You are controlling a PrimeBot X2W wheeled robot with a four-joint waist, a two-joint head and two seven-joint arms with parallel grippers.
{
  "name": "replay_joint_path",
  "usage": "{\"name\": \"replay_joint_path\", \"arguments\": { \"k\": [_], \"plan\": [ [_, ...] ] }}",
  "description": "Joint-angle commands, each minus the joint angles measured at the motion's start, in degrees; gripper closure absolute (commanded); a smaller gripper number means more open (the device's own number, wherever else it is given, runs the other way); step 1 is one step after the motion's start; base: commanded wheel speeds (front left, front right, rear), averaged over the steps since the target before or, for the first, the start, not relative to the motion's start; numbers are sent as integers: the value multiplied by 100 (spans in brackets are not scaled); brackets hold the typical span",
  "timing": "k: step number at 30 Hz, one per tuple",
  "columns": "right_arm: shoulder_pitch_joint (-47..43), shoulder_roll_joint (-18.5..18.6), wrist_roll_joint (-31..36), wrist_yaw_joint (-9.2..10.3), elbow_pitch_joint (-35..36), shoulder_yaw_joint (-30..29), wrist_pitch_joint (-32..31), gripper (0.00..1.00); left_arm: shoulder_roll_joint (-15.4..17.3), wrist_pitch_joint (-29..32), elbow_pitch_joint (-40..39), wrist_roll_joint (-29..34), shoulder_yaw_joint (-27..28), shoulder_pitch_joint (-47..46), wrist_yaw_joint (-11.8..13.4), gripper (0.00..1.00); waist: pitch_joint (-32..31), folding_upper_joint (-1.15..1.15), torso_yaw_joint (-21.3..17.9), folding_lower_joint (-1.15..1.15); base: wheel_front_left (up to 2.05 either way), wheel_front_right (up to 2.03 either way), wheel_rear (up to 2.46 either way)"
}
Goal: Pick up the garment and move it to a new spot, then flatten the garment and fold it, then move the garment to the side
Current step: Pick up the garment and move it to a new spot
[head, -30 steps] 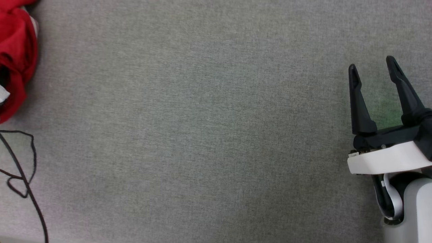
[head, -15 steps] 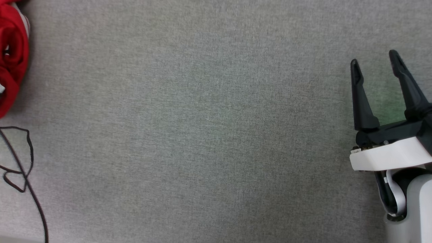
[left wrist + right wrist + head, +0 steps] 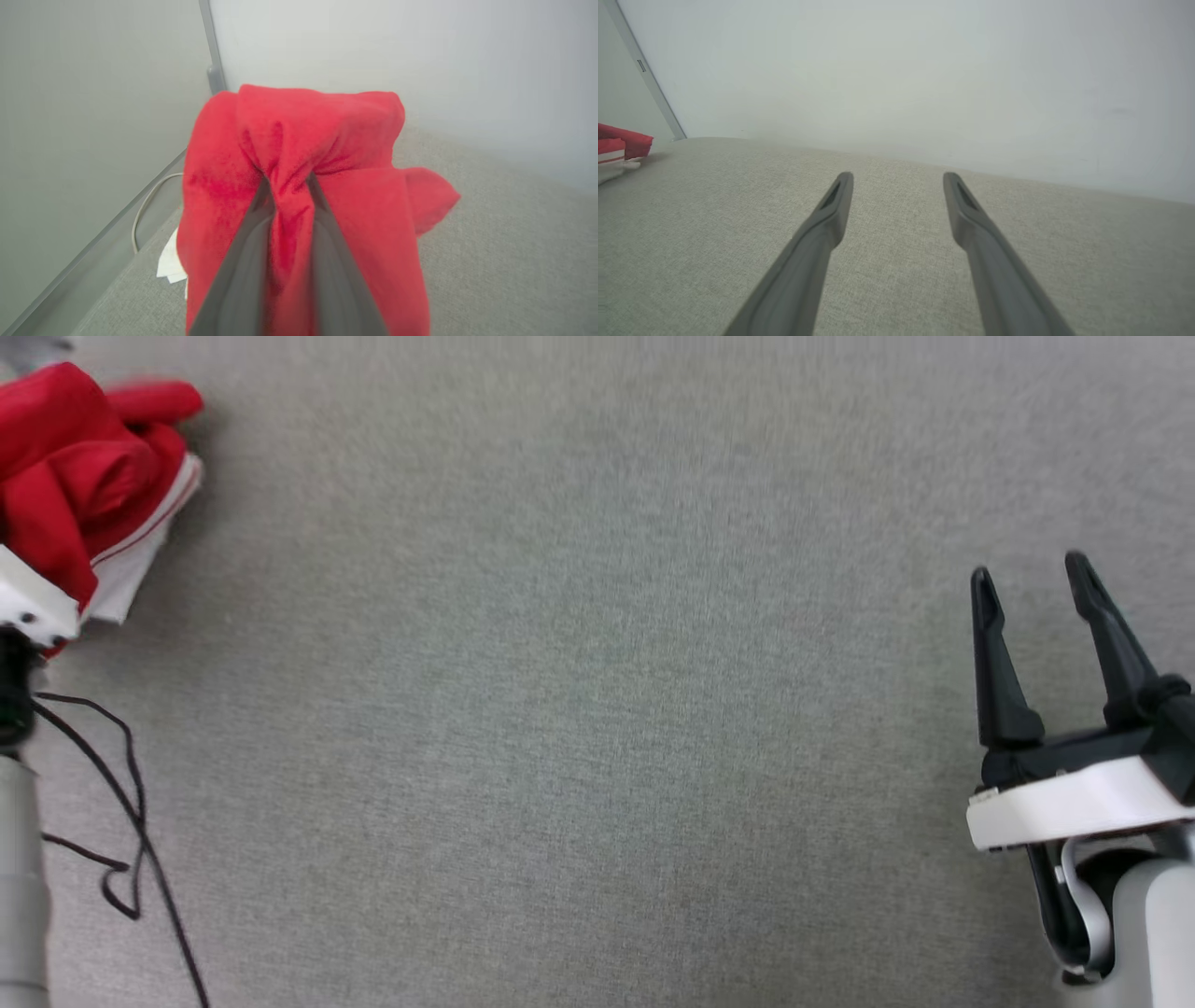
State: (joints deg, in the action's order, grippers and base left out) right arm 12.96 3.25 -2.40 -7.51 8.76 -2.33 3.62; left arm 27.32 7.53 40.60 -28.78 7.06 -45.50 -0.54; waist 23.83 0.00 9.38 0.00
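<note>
Head view: garment (image 3: 93,467) bunched far left on surface (image 3: 597,709).

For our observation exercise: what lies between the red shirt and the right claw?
Bare grey fabric, from shirt to right claw, in the head view.

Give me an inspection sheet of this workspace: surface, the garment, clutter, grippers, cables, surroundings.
Surface: grey woven fabric, flat.
Job's things: red garment with a white, stripe-trimmed part, bunched at the far left of the head view.
Clutter: nothing seen.
Grippers: left gripper, jaws closed on a gathered fold of the garment; right gripper, jaws open, holding nothing, over the surface at the right.
Cables: black cable looped on the surface at lower left; pale cable by the surface's edge.
Surroundings: pale wall; grey frame post.
</note>
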Motion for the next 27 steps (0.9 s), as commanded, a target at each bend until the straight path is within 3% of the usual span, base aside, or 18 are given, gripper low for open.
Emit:
{"name": "replay_joint_path", "arguments": {
  "k": [1, 4, 12, 18, 27],
  "plan": [
    [-150, -32, -74, 4, -52, -61, 54, 0, -92, -336, -191, 97, -37, 265, 72, 100, -419, 0, -13, 0, 0, 0, 0],
    [-312, -43, -174, 4, -131, -147, 90, 0, -234, -693, -462, 201, -107, 613, 124, 100, -699, 0, -48, 0, 0, 0, 0],
    [-675, -42, -511, 4, -301, -219, 152, 0, -465, -924, -1369, 309, -253, 1663, 213, 100, -1295, 0, -317, 0, 0, 0, 0],
    [-975, -40, -682, 4, -392, -256, 174, 0, -537, -622, -2321, 281, -417, 2518, 179, 100, -1616, 0, -704, 0, 0, 0, 0],
    [-1219, -41, -787, 4, -348, -227, 153, 0, -826, 89, -3556, 376, -1190, 3124, 5, 100, -1780, 0, -1392, 0, 0, 0, 0]
  ]
}}
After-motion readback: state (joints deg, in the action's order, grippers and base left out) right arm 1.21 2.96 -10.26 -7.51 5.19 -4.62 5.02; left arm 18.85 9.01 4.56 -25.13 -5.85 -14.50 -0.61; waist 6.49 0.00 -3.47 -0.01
